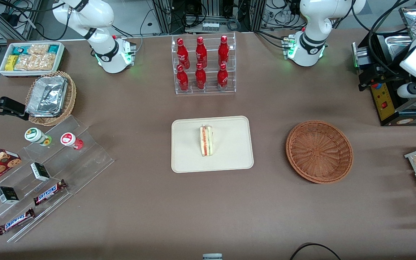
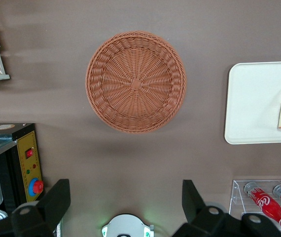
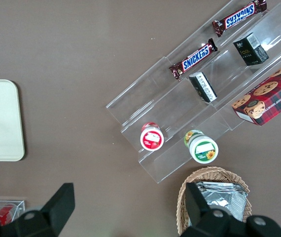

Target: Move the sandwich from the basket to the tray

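**Sandwich on tray, basket empty**

Sandwich (image 1: 206,140) lies mid-tray (image 1: 229,159), centre of front view. Wicker basket (image 1: 319,151) sits on the surface toward the working arm's end. End effector (image 2: 125,202) hangs high above the basket, fingers spread apart, gripping nothing.

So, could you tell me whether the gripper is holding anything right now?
Nothing: the gripper is open and empty above the basket; the sandwich lies on the tray.

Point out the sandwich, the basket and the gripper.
sandwich (image 1: 206,140): front view, on its layered edge, standing on the tray (image 1: 190,159).
basket (image 1: 319,151): front view, centre of its woven floor; nothing in it.
gripper (image 2: 125,200): left wrist view, midway between its open fingertips, high above the table near the basket.
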Motion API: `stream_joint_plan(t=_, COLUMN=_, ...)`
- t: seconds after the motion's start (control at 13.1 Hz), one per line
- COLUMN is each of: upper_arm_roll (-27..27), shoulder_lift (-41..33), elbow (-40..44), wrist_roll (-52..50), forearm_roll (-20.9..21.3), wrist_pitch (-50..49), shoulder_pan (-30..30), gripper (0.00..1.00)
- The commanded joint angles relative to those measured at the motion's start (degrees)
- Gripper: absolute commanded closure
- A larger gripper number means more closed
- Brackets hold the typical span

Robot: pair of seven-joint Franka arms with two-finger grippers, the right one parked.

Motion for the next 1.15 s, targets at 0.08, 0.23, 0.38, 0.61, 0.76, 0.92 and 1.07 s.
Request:
stream_joint_plan(t=0.08, upper_arm_roll=-0.6, shoulder_lift=-0.4, elbow=0.7, wrist_roll=0.8, forearm_roll=-0.4, wrist_pitch=0.5, shoulder_pan=-0.1, gripper=0.0)
stream_joint_plan(t=0.23, upper_arm_roll=-0.4, shoulder_lift=1.1, elbow=3.3, wrist_roll=0.9, forearm_roll=-0.2, wrist_pitch=0.5, shoulder_pan=-0.2, gripper=0.0)
stream_joint_plan(t=0.38, upper_arm_roll=-0.5, shoulder_lift=3.6, elbow=6.3, wrist_roll=0.9, forearm_roll=1.3, wrist_pitch=0.5, shoulder_pan=-0.2, gripper=0.0)
stream_joint_plan(t=0.61, upper_arm_roll=0.4, shoulder_lift=3.9, elbow=6.3, wrist_roll=1.0, forearm_roll=3.0, wrist_pitch=-0.2, shoulder_pan=0.0, gripper=0.0)
stream_joint_plan(t=0.76, upper_arm_roll=2.0, shoulder_lift=3.9, elbow=6.3, wrist_roll=1.2, forearm_roll=2.5, wrist_pitch=-0.1, shoulder_pan=0.0, gripper=0.0)
stream_joint_plan(t=0.92, upper_arm_roll=2.1, shoulder_lift=3.9, elbow=6.3, wrist_roll=3.0, forearm_roll=2.4, wrist_pitch=-0.2, shoulder_pan=0.1, gripper=0.0)
stream_joint_plan(t=1.07, upper_arm_roll=2.9, shoulder_lift=3.9, elbow=6.3, wrist_roll=5.3, forearm_roll=2.4, wrist_pitch=-0.2, shoulder_pan=0.0, gripper=0.0)
